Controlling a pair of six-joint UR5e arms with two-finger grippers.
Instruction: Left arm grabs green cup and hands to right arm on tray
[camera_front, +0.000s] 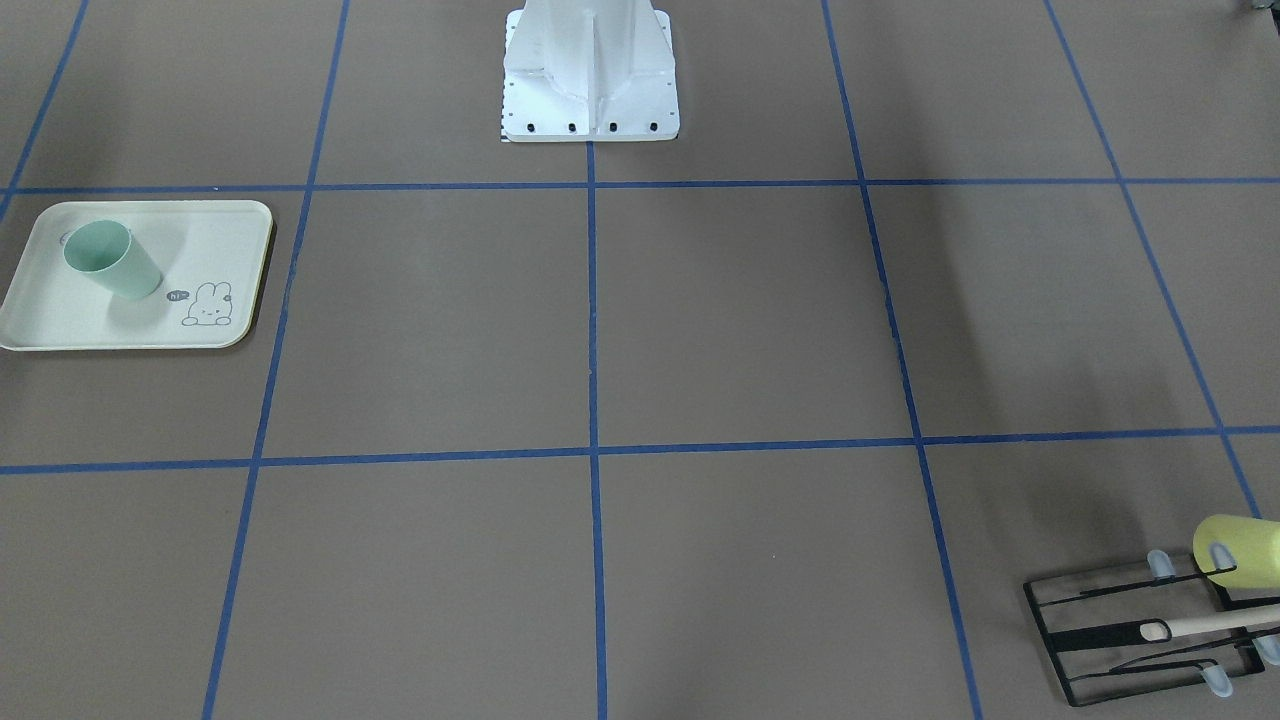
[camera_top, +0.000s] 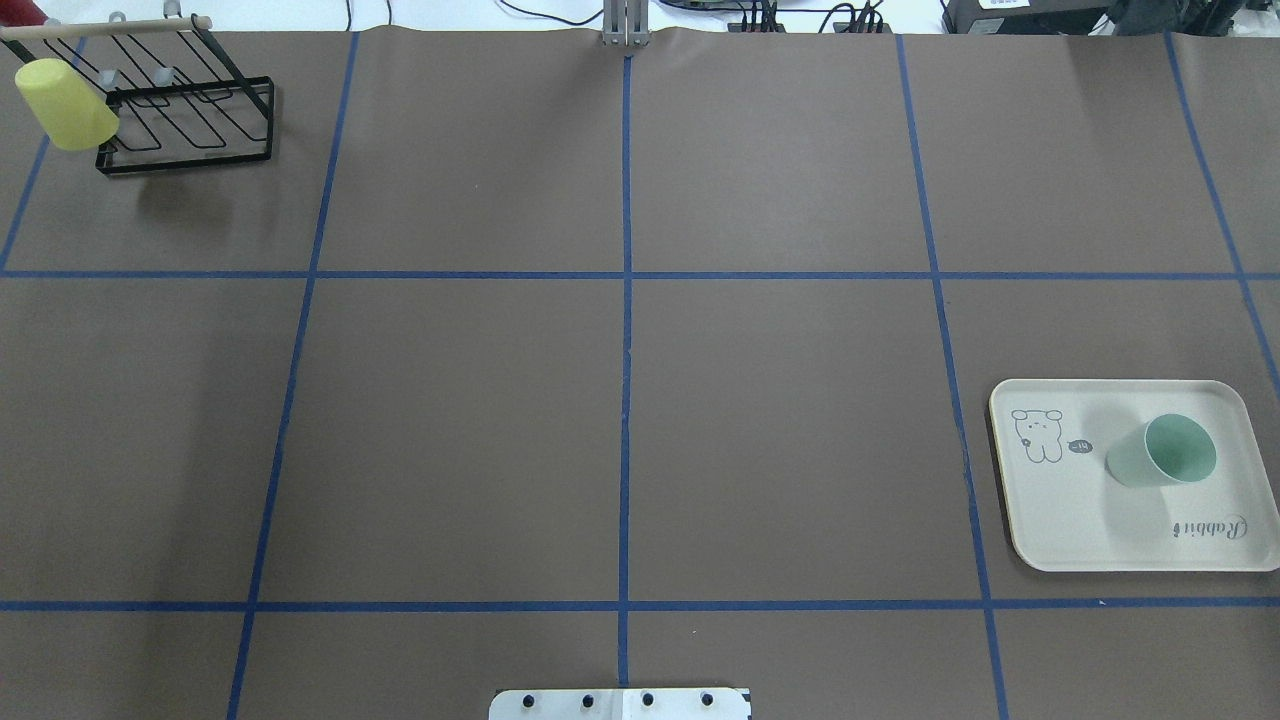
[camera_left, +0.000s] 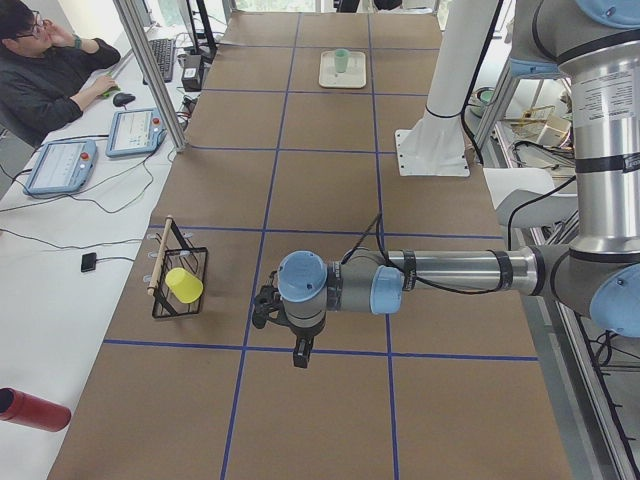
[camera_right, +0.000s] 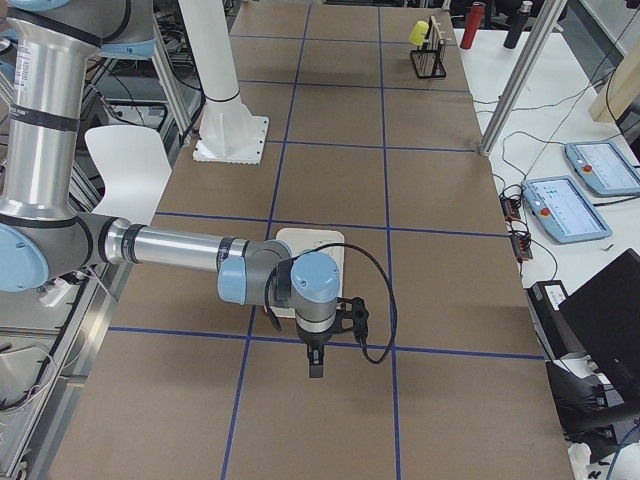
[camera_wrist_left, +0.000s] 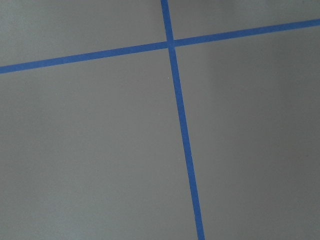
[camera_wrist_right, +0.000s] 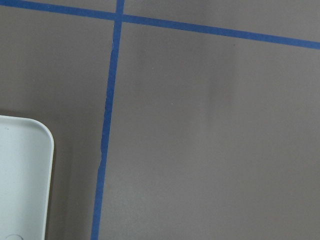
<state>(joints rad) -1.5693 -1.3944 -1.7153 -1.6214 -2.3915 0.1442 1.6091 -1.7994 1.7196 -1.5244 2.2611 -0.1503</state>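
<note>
The green cup (camera_front: 110, 260) stands upright on the cream tray (camera_front: 250, 215), on the half away from the bunny drawing. It also shows in the overhead view (camera_top: 1165, 452) on the tray (camera_top: 1100, 540). No gripper touches it. My left gripper (camera_left: 299, 355) hangs over bare table beside the rack, far from the cup (camera_left: 342, 60). My right gripper (camera_right: 315, 365) hangs just past the tray (camera_right: 315, 240); its arm hides the cup there. Both grippers show only in the side views, so I cannot tell if they are open or shut.
A pale yellow cup (camera_top: 65, 105) hangs on the black wire rack (camera_top: 190, 110) at the table's far left corner. The white robot base (camera_front: 590, 80) stands at the near middle edge. A tray corner (camera_wrist_right: 25, 175) shows in the right wrist view. An operator (camera_left: 45, 70) sits beside the table.
</note>
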